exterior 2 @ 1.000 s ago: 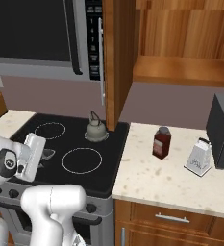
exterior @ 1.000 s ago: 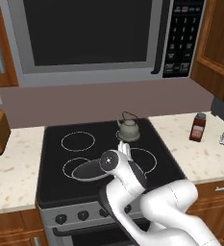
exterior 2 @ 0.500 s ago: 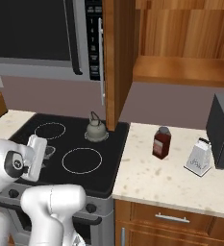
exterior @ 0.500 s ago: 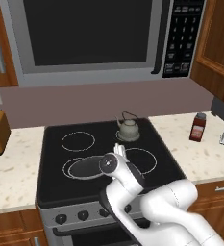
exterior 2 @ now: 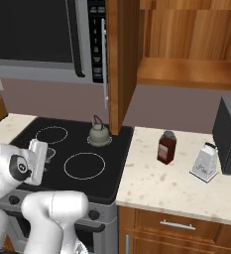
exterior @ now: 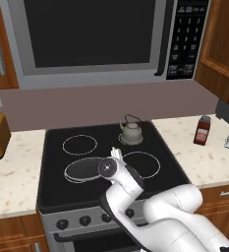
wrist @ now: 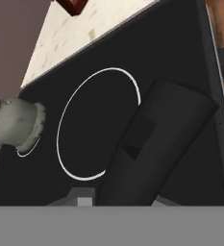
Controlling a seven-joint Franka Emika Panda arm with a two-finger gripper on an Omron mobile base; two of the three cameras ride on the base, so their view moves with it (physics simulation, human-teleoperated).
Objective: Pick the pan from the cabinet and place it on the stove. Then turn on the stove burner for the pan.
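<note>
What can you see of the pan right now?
The pan is a flat, shallow, round dark-grey disc lying level on the front left ring of the stove. In the hand view its straight black handle runs up from the pincer. Whether the fingers are clamped on it is hard to tell.

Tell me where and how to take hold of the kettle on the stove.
Grip the wire handle arching over the kettle, coming down from above: the kettle stands upright with the handle raised, and its rounded body looks too wide to pinch.
</note>
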